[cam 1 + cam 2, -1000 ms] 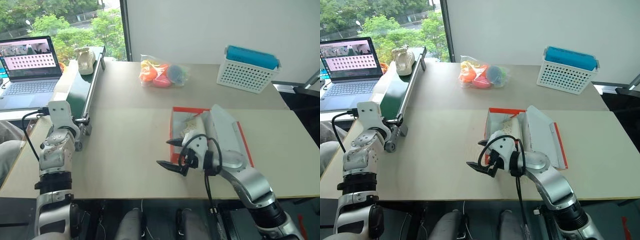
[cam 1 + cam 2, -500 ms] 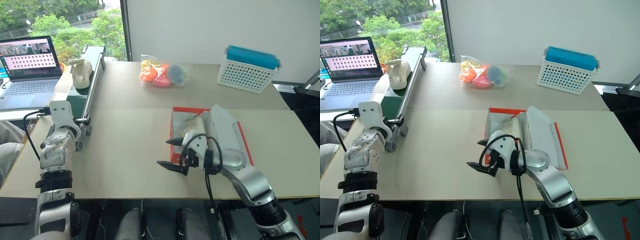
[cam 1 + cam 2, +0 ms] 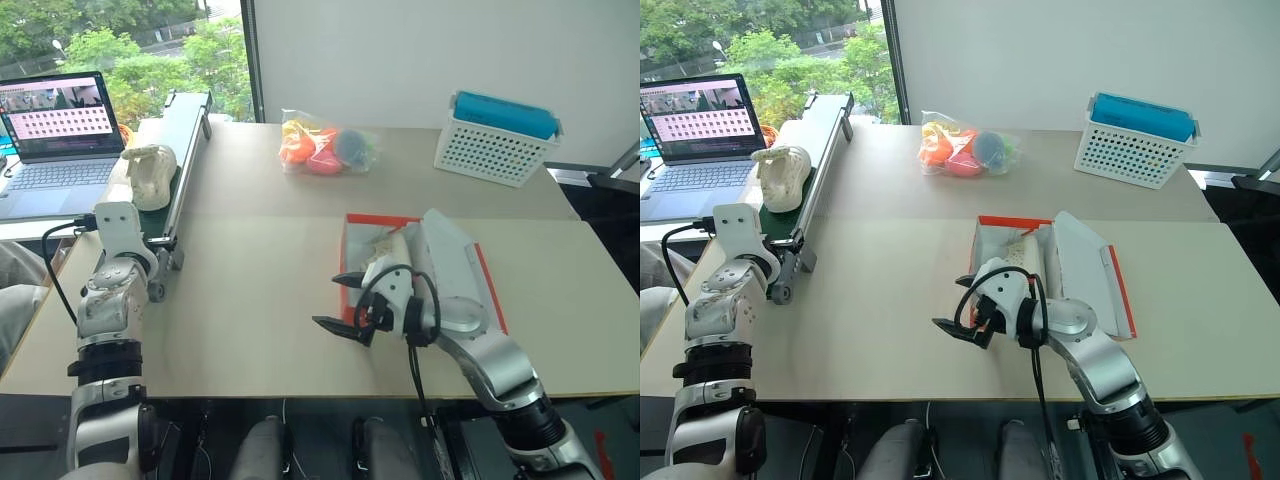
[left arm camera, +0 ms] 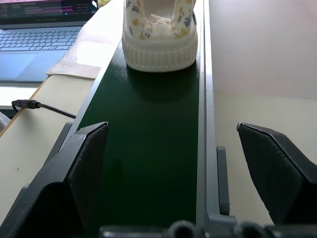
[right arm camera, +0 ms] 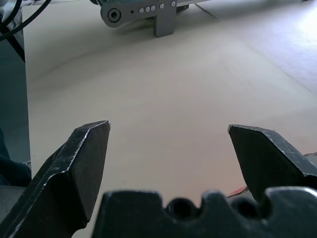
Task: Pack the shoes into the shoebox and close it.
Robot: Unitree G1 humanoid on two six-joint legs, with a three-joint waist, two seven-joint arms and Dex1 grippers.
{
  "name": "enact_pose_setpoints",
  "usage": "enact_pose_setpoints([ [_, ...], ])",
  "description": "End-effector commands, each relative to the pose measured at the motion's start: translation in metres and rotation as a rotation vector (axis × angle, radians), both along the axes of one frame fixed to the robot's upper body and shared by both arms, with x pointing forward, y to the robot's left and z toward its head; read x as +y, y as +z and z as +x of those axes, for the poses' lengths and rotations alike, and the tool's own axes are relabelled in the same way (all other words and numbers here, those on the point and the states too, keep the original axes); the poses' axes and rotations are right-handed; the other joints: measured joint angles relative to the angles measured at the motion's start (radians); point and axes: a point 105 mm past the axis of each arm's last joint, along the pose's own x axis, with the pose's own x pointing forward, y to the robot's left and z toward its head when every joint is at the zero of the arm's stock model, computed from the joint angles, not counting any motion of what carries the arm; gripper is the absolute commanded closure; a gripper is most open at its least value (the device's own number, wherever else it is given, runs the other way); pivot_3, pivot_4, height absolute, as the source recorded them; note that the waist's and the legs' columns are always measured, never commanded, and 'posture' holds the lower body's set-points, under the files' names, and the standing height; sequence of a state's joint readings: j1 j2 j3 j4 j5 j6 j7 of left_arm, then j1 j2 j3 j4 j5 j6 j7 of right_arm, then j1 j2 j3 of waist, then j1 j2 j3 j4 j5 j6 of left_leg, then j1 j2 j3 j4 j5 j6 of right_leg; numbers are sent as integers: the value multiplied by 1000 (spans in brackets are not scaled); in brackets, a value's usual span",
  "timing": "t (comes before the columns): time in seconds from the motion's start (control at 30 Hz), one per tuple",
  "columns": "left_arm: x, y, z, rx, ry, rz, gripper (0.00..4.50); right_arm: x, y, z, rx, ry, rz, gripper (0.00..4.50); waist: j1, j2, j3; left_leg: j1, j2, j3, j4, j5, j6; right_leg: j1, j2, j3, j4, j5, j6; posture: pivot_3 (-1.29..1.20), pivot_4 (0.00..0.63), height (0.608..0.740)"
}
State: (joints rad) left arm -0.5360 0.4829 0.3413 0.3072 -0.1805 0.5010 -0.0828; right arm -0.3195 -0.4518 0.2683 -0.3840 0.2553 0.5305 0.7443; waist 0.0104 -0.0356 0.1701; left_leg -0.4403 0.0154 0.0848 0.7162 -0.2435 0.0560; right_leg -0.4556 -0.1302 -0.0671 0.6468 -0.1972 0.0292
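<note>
Shoe (image 4: 159, 30) on green belt (image 4: 148, 148), facing spread left claw (image 4: 173, 163).

Cream shoe (image 4: 159, 34) with small floral print on a dark green conveyor belt (image 4: 148, 163), at twelve o'clock from the wide-open left gripper (image 4: 173, 163). Laptop (image 4: 42, 37) at ten o'clock.

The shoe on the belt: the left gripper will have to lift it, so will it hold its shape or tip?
The shoe likely keeps its shape low down: its ribbed sole band looks thick. The floral upper looks like soft cloth, so it may give. It stands flat on the belt, so tipping seems unlikely. The left gripper is open.
</note>
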Motion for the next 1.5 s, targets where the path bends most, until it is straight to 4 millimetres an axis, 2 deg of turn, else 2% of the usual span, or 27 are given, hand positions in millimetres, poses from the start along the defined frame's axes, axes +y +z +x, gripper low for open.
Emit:
enact_pose_setpoints([
  [0.03,12,19,-1,-61,43,21,60,1,13,1,-47,-2,25,0,0,0,0,0,0,0,0,0,0,0,0,0,0,0,0,0,150,699],
  [0.27,30,17,-4,-55,154,-1,60,-1,15,3,-50,-26,35,0,0,0,0,0,0,0,0,0,0,0,0,0,0,0,0,0,150,699],
  [0.63,14,15,2,-73,91,-39,60,-5,18,7,-60,-66,37,0,3,0,0,0,0,0,0,0,-1,0,0,0,0,0,0,0,150,699],
  [0.8,9,17,4,-95,73,-86,1395,-8,18,9,-64,-82,31,0,5,0,0,0,0,0,1,0,-1,0,0,0,1,0,0,0,150,699],
  [0.9,3,19,6,-124,63,-142,1745,-9,18,11,-63,-92,27,0,7,0,0,0,0,-1,1,0,0,1,0,0,1,0,0,0,150,699],
  [1.0,-10,40,8,-248,13,-209,1852,-10,17,15,-64,-110,19,0,11,0,0,0,0,-1,2,0,0,1,0,-1,1,0,0,0,150,699],
  [1.1,-40,64,9,-370,-127,-314,1852,-11,17,21,-68,-134,17,0,13,-1,0,0,0,-1,4,0,0,2,-1,-1,1,0,0,0,150,699],
  [1.2,-73,73,8,-400,-282,-446,1852,-12,19,28,-70,-171,26,0,8,-2,0,-2,0,0,6,0,0,1,-1,-1,0,0,0,0,150,699],
  [1.27,-105,75,3,-376,-440,-501,1852,-15,31,41,-11,-250,138,0,-1,-2,0,-2,0,0,6,0,0,1,-1,-1,0,0,0,0,150,699],
  [1.37,-156,71,-10,-307,-673,-501,1852,-19,59,66,182,-374,406,0,-14,-2,0,-1,1,0,5,1,-1,1,0,0,1,0,0,0,150,699],
  [1.5,-192,65,-23,-255,-808,-511,1852,-13,88,75,382,-367,608,0,-14,-1,-1,-1,1,0,4,1,-1,1,0,0,2,1,0,0,150,699],
])
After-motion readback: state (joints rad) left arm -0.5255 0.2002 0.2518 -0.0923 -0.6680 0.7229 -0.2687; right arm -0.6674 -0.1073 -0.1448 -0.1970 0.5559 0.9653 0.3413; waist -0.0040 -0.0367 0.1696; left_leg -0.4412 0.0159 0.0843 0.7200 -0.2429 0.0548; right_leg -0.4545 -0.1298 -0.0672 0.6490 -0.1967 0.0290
